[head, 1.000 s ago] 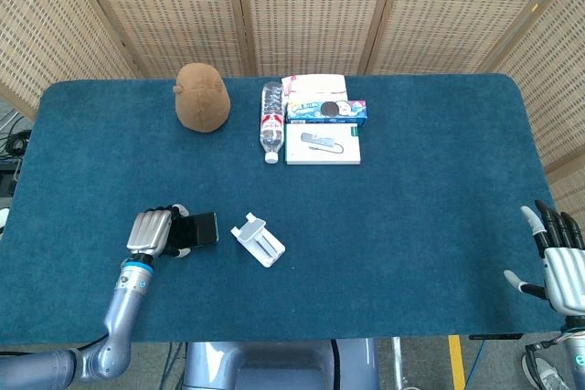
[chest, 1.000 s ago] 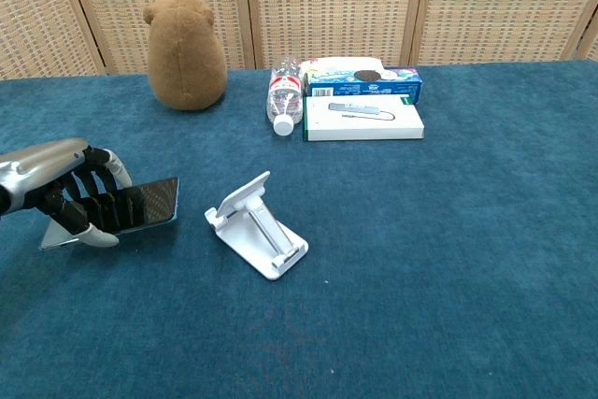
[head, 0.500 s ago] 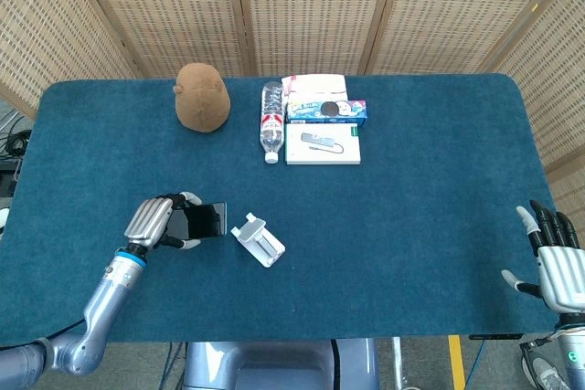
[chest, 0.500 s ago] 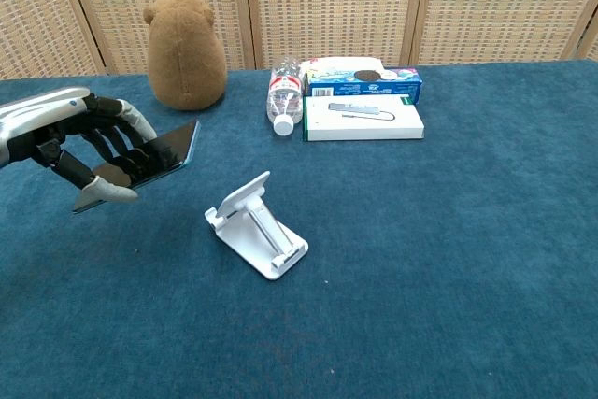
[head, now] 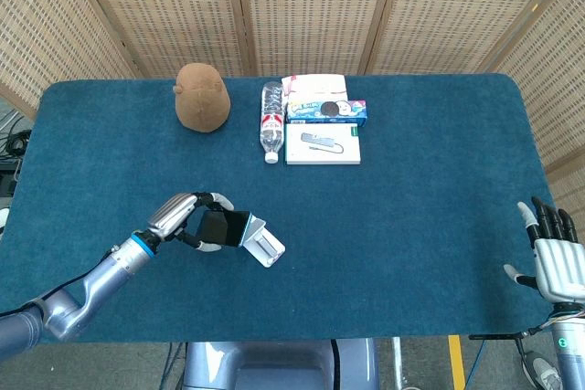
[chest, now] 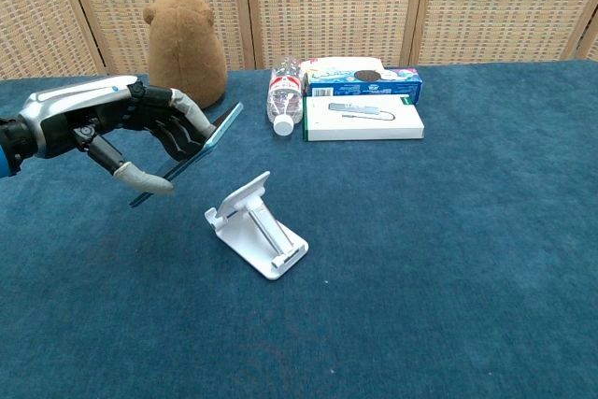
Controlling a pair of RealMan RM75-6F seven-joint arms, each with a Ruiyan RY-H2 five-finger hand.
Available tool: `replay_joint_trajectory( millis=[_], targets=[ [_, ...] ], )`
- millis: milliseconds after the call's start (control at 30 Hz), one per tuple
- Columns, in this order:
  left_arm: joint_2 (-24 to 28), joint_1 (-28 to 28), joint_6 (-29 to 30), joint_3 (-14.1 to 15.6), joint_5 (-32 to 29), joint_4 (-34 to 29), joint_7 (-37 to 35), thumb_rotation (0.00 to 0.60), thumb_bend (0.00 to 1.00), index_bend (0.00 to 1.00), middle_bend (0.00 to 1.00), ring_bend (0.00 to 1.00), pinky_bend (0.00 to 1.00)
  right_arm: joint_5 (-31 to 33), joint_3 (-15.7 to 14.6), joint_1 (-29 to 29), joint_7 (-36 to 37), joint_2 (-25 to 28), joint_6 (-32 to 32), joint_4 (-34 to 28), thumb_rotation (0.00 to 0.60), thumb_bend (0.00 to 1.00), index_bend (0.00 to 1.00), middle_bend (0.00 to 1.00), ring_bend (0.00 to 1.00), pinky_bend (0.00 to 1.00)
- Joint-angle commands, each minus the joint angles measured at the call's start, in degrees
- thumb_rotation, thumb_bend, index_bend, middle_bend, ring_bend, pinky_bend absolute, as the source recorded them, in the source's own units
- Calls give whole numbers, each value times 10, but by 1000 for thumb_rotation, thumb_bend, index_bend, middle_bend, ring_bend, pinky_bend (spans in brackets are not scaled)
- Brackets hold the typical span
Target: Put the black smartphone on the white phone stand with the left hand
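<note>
My left hand (head: 187, 219) (chest: 131, 128) holds the black smartphone (head: 227, 227) (chest: 194, 151) in the air, tilted, just left of the white phone stand (head: 262, 242) (chest: 259, 228). In the head view the phone overlaps the stand's upper left end. The chest view shows the phone above and to the left of the stand's backrest, not touching it. The stand rests on the blue table (head: 411, 198). At the table's near right corner my right hand (head: 558, 258) is open and holds nothing.
At the back of the table stand a brown plush toy (head: 201, 97) (chest: 186, 49), a lying water bottle (head: 271, 121) (chest: 285, 95), a white box (head: 322, 144) (chest: 363, 118) and a biscuit packet (head: 327, 110) (chest: 369, 78). Wicker screens close off the far side.
My left hand has lifted the phone off the table and carried it right toward the stand, tilting it more steeply. The right hand has barely moved.
</note>
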Motion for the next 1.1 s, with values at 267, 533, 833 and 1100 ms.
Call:
replay_joint_trajectory(
  millis=[267, 533, 833, 1100],
  targets=[
    [-109, -96, 126, 78, 134, 278, -285, 600, 73, 441, 405, 485, 392, 48, 18, 8, -38, -18, -15, 23, 600, 0, 0, 0, 0, 0],
    [-163, -122, 185, 114, 153, 407, -373, 600, 73, 447, 405, 485, 392, 31, 13, 9, -24, -19, -11, 31, 600, 0, 0, 0, 0, 0],
    [-211, -133, 194, 135, 144, 499, -427, 600, 75, 452, 405, 485, 392, -1, 1, 14, -17, -24, -6, 40, 600, 0, 0, 0, 0, 0],
    [-239, -138, 184, 143, 127, 545, -450, 600, 73, 457, 405, 485, 392, 2, 1, 16, -15, -27, -11, 45, 600, 0, 0, 0, 0, 0]
  ],
)
